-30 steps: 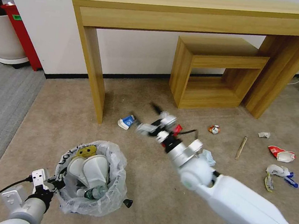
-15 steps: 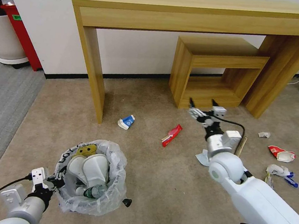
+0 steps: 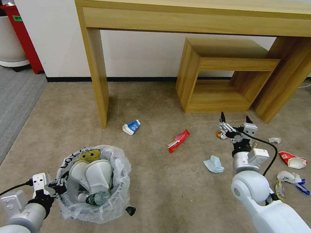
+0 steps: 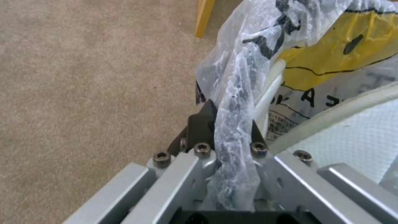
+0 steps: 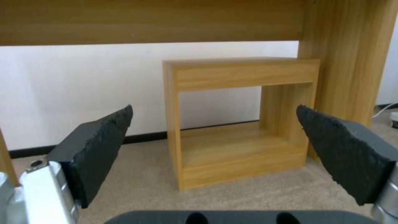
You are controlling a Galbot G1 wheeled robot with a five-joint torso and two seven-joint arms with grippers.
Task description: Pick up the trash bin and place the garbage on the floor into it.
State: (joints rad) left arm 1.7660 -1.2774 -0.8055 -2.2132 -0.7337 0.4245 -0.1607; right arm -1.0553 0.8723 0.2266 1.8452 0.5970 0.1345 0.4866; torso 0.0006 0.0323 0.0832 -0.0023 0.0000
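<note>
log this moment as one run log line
left gripper: shut on trash bin rim | right gripper: open, empty, above crushed can

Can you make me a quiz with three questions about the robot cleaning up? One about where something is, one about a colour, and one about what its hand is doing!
1. Where is the blue-white carton?
A. on the floor near the tall table's leg
B. inside the trash bin
C. on top of the small table

2. What colour is the mask on the floor?
A. bright red
B. pale blue
C. black

3. What is the left end effector doing?
A. hanging open in the air
B. clamped on the rim of the trash bin
C. holding the wooden stick

Answers: 1 A, the carton lies on the carpet beside the table leg. 2 B, the mask is pale blue. 3 B, the left wrist view shows its fingers pinching the bag-lined rim; the right end effector is open above the crushed can.
</note>
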